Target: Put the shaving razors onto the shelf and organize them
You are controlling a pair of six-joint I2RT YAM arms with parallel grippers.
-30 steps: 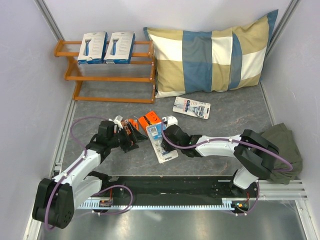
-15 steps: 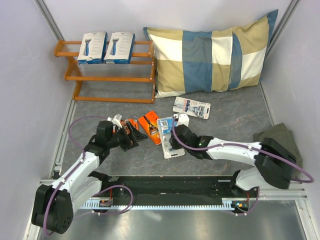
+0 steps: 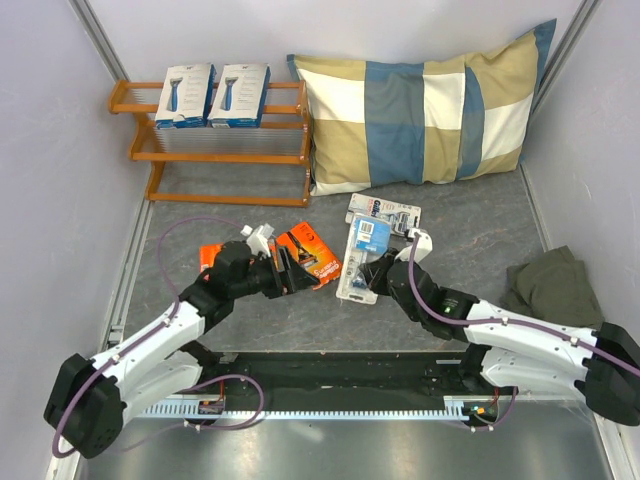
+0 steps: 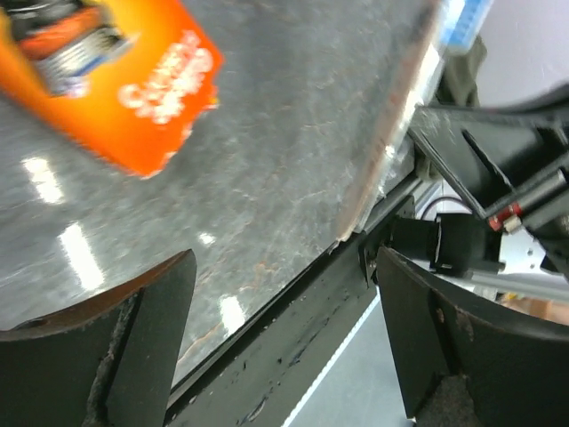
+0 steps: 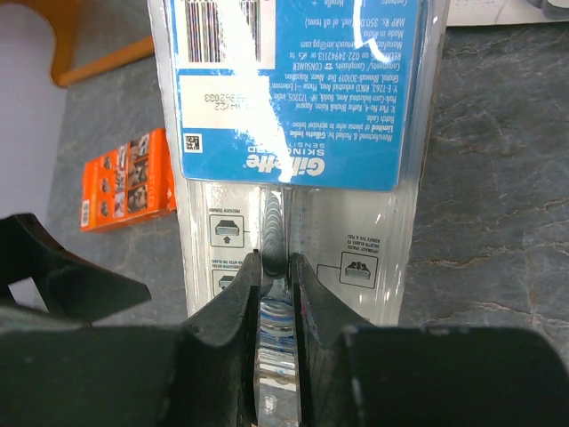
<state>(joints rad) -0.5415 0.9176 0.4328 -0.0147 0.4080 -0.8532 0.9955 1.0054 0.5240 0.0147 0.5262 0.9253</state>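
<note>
Left tool (image 3: 285, 268) hovers low over the desk (image 3: 450, 250) with its jaws spread wide and nothing between them. Just to its left, partly hidden by the arm, lies the first orange pack (image 3: 209, 254). At the back left stands the shelf (image 3: 215, 155), an orange-brown rack of three slatted tiers. Its top tier carries the left white box (image 3: 186, 95) and the right white box (image 3: 240, 94) side by side, near its middle. Right in front of the open jaws lies the second orange pack (image 3: 312, 252), flat on the desk, near them but not gripped. Further right, the right tool (image 5: 277, 267) is closed tight on the lower end of the held blister pack (image 3: 365, 250), pinching the clear plastic edge-on with the blue card pointing away from it. That pack's far end overlaps the other blister pack (image 3: 385, 213), which lies flat on the desk; whether the two touch is hard to judge from above. That makes six razor packs: two white boxes, two orange, two blister. Behind them a blue-and-beige checked pillow (image 3: 430, 110) leans against the back wall just beside the shelf's right end. A dark green cloth (image 3: 552, 285) lies crumpled at the right edge. The desk is dark grey and stone-patterned, enclosed by pale walls (image 3: 60, 200).
</note>
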